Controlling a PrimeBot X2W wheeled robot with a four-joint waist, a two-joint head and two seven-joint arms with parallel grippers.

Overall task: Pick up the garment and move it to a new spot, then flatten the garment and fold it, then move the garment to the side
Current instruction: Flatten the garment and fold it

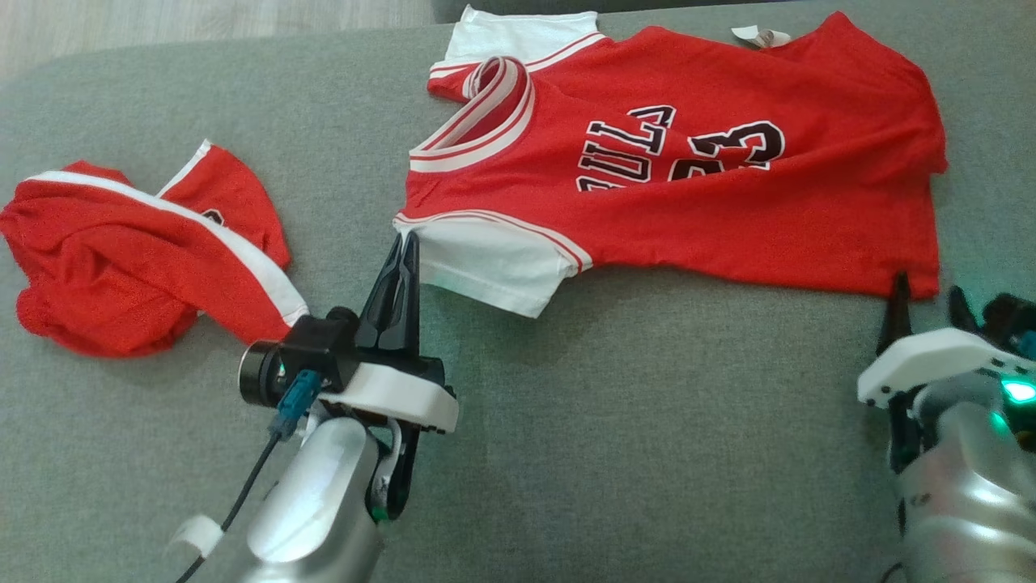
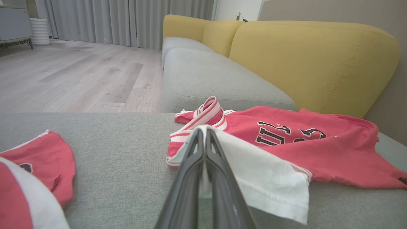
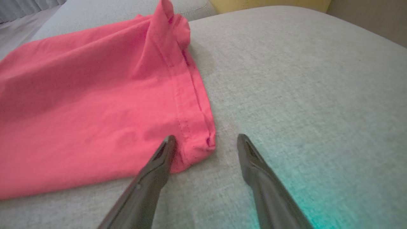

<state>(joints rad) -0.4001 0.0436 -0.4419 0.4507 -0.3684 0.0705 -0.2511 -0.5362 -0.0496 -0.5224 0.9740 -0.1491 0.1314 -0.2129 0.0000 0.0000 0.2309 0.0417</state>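
The red jersey (image 1: pixel 688 219) lay spread, print up, along the far edge of the grey sofa cushion (image 1: pixel 647 453), reaching from the middle of that edge towards the far right corner, its collar end pointing to the left edge. A second red piece, the shorts (image 1: pixel 121 275), sat bunched by the left edge, well apart from it.

The left gripper (image 1: pixel 402 243) had its jaws together on the near edge of the white sleeve (image 1: pixel 494 267). In the left wrist view the white cloth rode up over the tips of that gripper (image 2: pixel 203 131), so the pinch looked real but shallow. The right gripper (image 1: pixel 929 287) stood with its jaws wide apart at the near hem corner (image 3: pixel 203 140) of the jersey (image 3: pixel 79 111). One finger rested on the cloth and the other on bare cushion just beside it.

The step in hand looked like taking the near side at both ends, to flatten or fold. To do it well, the right jaws should straddle the corner before closing, low enough on the cushion to catch both layers, since the hem curled up a little there. With both ends held, the arms should rise together and draw apart along the near side to take out the slack. Too hard a pull could slip the sleeve from the shallow left pinch. The collar stood up in a loop and would want smoothing.
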